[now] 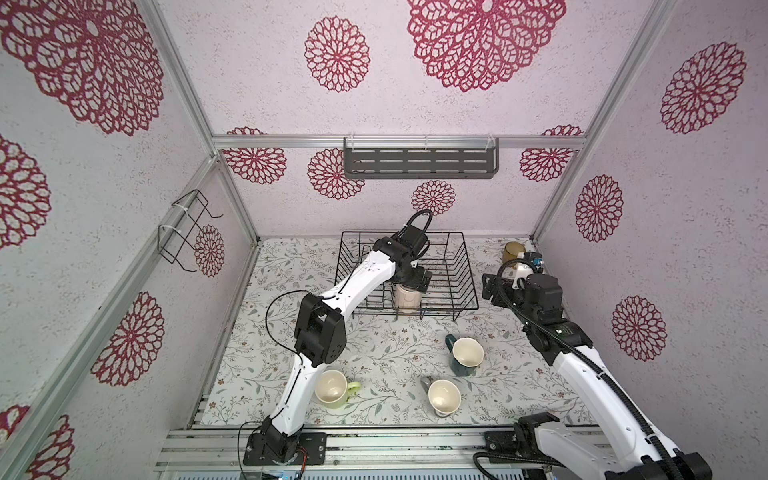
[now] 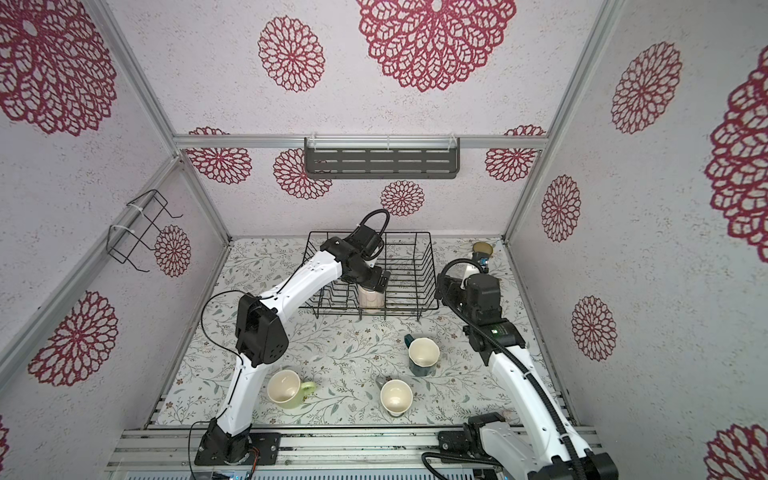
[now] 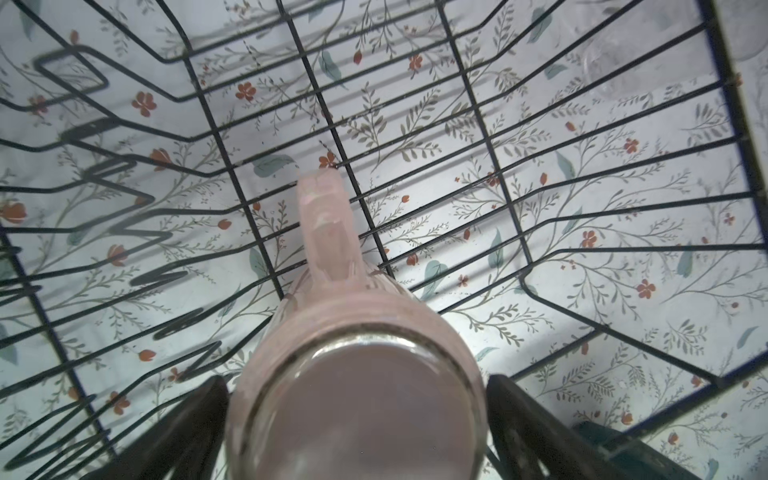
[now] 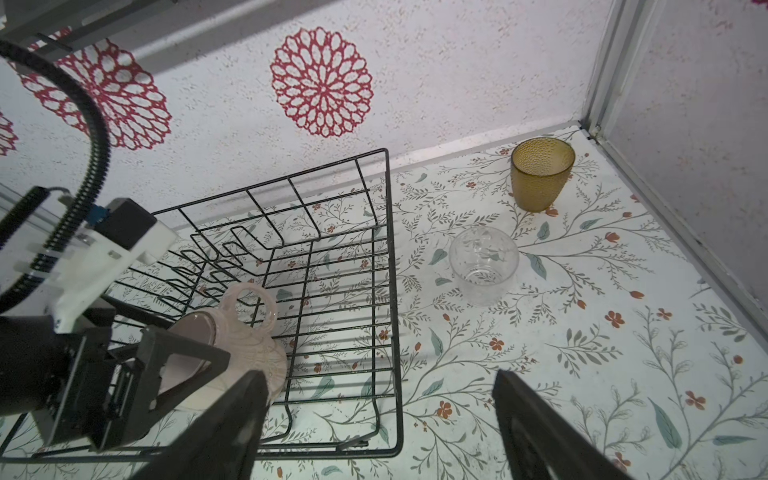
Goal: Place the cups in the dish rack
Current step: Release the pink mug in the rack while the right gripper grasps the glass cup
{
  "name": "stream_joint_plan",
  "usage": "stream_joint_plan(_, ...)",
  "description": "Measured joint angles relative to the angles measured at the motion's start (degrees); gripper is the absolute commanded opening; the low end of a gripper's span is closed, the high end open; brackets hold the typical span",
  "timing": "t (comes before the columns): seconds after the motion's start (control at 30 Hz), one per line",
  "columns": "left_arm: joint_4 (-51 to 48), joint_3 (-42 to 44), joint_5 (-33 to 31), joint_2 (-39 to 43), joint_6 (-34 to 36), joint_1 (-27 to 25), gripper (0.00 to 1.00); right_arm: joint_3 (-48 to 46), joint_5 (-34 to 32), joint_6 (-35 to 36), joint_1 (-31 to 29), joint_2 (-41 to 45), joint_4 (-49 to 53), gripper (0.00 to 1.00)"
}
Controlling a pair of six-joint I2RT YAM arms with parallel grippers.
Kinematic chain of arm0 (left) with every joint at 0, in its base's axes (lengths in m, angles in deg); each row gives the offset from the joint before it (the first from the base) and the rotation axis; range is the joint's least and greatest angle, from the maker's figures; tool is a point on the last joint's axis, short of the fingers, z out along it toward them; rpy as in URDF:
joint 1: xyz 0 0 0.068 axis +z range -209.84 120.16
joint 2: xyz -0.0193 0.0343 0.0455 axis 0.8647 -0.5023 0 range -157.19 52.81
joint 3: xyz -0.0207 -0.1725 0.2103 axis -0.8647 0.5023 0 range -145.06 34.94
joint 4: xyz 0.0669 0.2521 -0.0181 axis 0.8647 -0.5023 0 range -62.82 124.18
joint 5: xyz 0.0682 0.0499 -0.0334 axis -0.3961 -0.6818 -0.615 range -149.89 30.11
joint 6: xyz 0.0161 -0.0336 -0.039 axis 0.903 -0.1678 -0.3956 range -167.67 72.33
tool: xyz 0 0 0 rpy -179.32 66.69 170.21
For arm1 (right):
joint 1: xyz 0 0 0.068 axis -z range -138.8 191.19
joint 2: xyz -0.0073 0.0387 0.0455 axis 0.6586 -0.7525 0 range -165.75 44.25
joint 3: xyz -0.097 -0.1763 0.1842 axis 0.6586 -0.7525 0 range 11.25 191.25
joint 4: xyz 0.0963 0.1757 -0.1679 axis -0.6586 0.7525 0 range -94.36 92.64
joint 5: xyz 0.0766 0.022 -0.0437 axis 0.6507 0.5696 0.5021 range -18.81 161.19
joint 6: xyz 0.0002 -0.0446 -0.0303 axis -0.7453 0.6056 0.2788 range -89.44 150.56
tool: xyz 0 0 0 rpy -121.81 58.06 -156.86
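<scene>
The left gripper (image 1: 415, 280) hangs inside the rack (image 1: 467, 274) in both top views, right over the pink cup (image 1: 407, 301), the only cup loaded. The green mug (image 1: 332, 388), grey mug (image 1: 444, 398) and teal mug (image 1: 465, 357) stand on the table (image 1: 374, 353) in front of the rack, well apart, with open room between them. The amber cup (image 1: 513, 251) sits in the far right corner. In the left wrist view the jaws stand spread on either side of the pink cup's base, seemingly just off it, and the zigzag prongs (image 3: 158, 245) lie close on one side. In the right wrist view the right gripper (image 4: 378, 374) is spread and empty near the rack's side rim. The clear glass (image 4: 484, 266) stands between the rack and the amber cup. The pink cup stands upside down on the wires, with much of the rack beside it free. Five cups seem left to load.
</scene>
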Motion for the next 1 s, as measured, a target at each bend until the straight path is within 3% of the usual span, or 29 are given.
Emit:
stream_joint_plan(0.27, 1.84, 6.49, -4.9, 8.57, -0.5, -0.04, 0.97, 1.6, 2.97, -0.04, 0.0, -5.57, 2.32, 0.88)
stream_joint_plan(0.43, 3.5, 15.63, -9.29, 19.71, -1.92, -0.15, 0.97, 2.23, 3.52, -0.11, 0.0, -6.84, 2.75, 0.88)
stream_joint_plan(0.63, 5.88, 25.64, -15.82, 33.44, -3.65, -0.26, 0.97, 3.5, -2.56, -3.37, 0.42, -10.34, 2.8, 0.87)
stream_joint_plan(0.8, 7.98, 34.95, -21.31, 42.18, -5.2, -0.28, 0.97, 8.15, -6.47, -7.65, 4.33, -18.18, 4.31, 0.87)
stream_joint_plan(1.0, 9.68, 43.63, -27.45, 49.88, -7.13, -0.17, 0.97, 13.27, -6.27, -9.07, 10.73, -26.18, 5.4, 0.86)
